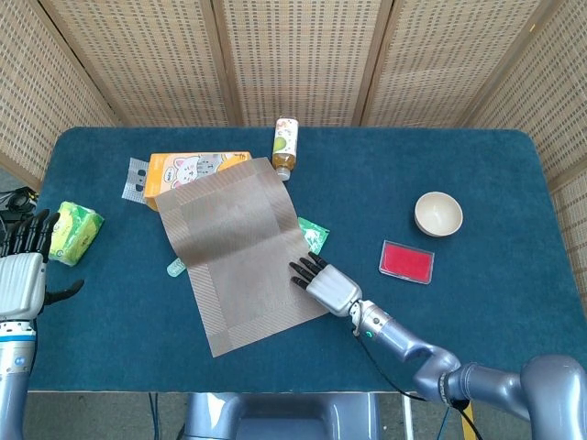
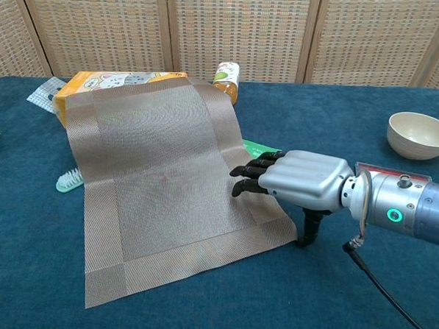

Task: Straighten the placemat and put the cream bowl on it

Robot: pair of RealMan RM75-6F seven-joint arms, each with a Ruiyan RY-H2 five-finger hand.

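Observation:
A brown woven placemat (image 1: 240,252) (image 2: 160,180) lies askew on the blue table, its far end resting on an orange box (image 1: 183,172) (image 2: 106,80). My right hand (image 1: 323,282) (image 2: 292,179) hovers palm down over the mat's right edge, fingers extended and apart, holding nothing. The cream bowl (image 1: 438,214) (image 2: 420,135) stands upright at the right, well clear of that hand. My left hand (image 1: 20,275) is open at the table's left edge, seen only in the head view.
A small bottle (image 1: 285,147) (image 2: 226,80) lies beyond the mat's far corner. A green packet (image 1: 314,233) (image 2: 259,147) peeks out by the mat's right edge, a red flat case (image 1: 406,261) is near the bowl, a green pouch (image 1: 73,231) at far left.

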